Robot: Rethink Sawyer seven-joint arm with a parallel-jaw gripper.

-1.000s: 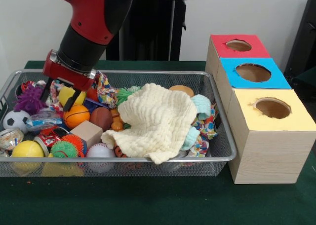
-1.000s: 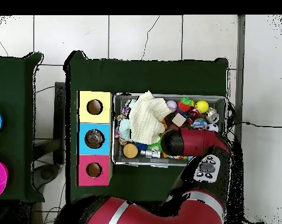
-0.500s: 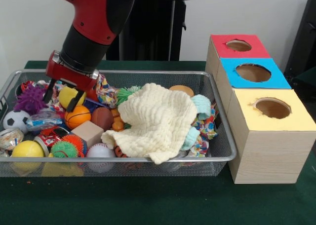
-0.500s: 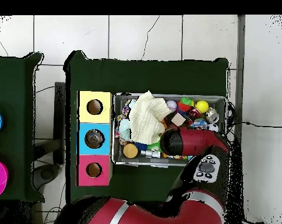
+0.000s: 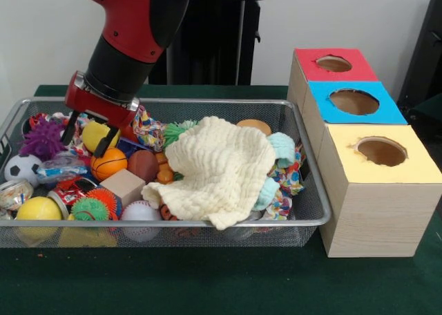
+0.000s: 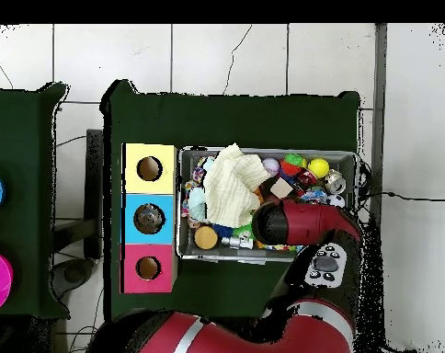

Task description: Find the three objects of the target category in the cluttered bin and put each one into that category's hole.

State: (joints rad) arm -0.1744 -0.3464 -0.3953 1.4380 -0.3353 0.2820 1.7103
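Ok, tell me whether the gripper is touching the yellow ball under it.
Touching. In the front view the gripper straddles the yellow ball, one dark finger lying against its side. The overhead view hides this under the arm.

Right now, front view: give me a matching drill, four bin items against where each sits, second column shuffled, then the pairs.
Items:
1. cream cloth
2. purple spiky ball
3. soccer ball
4. wooden block

Places:
A. at the bin's left wall, below the purple spiky ball
B. draped across the bin's middle
C. far left corner of the bin
D. just below the small basketball

Pairs: 1-B, 2-C, 3-A, 4-D
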